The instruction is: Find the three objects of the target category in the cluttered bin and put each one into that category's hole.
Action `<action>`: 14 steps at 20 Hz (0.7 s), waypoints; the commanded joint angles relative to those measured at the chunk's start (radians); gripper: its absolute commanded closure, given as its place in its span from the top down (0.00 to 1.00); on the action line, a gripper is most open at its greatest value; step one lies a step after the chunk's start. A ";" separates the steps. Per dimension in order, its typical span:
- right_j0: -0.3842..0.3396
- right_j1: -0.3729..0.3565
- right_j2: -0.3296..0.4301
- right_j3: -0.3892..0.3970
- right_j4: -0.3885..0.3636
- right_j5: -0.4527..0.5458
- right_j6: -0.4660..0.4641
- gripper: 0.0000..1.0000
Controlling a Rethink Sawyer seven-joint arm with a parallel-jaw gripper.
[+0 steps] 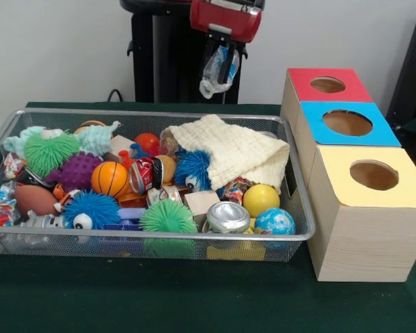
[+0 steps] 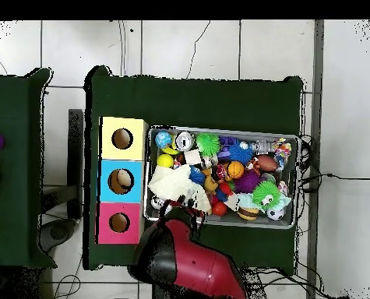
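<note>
My gripper (image 1: pixel 222 64) hangs high above the far rim of the silver wire mesh bin (image 1: pixel 152 237), toward the end by the boxes. It is shut on a wrinkly clear plastic bottle (image 1: pixel 209 83) with a blue label, which dangles from the fingers clear of the bin. In the overhead view the gripper (image 2: pixel 181 207) sits over the bin's edge (image 2: pixel 297 179) nearest the robot base, and the bottle is hidden under it.
Three wooden boxes stand beside the bin, each with a round hole: red top (image 1: pixel 327 84), blue top (image 1: pixel 347 123), yellow top (image 1: pixel 373 175). The bin holds a cream cloth (image 1: pixel 232 149), a red can (image 1: pixel 144 173), spiky balls and other toys.
</note>
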 commanded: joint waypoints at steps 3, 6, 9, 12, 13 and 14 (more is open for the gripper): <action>0.097 0.049 -0.045 0.036 0.122 -0.054 0.297 0.00; 0.138 0.051 -0.063 0.035 0.153 -0.041 0.310 0.00; 0.166 0.052 -0.070 0.038 0.178 -0.035 0.322 0.00; 0.195 0.051 -0.077 0.040 0.200 -0.024 0.334 0.00; 0.210 0.051 -0.081 0.041 0.211 -0.021 0.340 0.00; 0.213 0.051 -0.078 0.043 0.216 -0.022 0.343 0.00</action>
